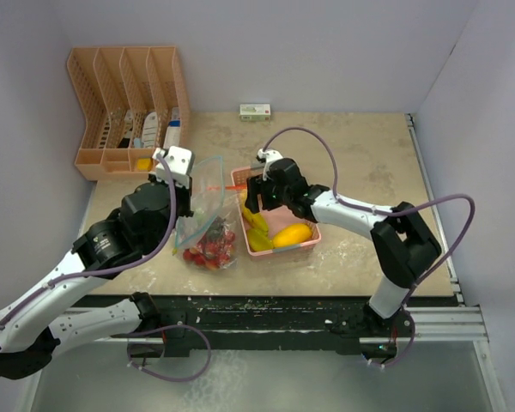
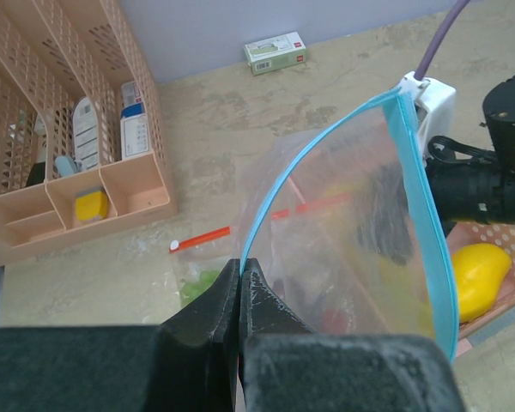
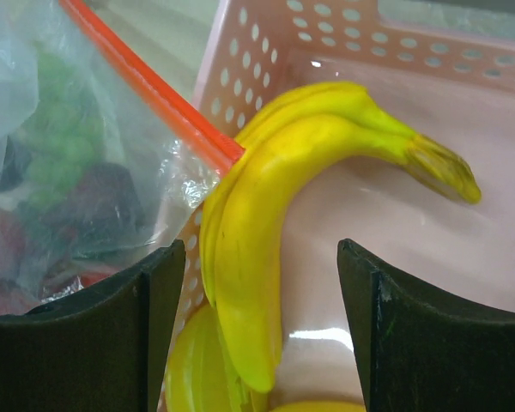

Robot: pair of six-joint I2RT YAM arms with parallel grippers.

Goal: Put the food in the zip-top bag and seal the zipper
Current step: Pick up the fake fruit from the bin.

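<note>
Jaws first: how do they stand?

The left gripper [image 2: 240,276] is clamped on the blue zip rim [image 2: 270,202] of the bag [image 2: 352,215], holding its mouth up and open. The right gripper [image 3: 259,257] is spread wide, a finger on either side of a banana [image 3: 279,172], not closed on it.

And the food?

In the bag's bottom lie strawberries [image 1: 210,249] and green pieces [image 2: 197,285]. The bananas and a mango [image 2: 479,273] sit in the pink basket [image 3: 266,43], just beside the bag's mouth.

How should the banana handle?

Probably light, stiff and smooth — likely to slip if pinched near its tapered tip. The thick middle of the curve, taken across its narrow width, looks the safest hold. The bag is the soft one: thin film that would fold shut if the left grip slackened.
</note>
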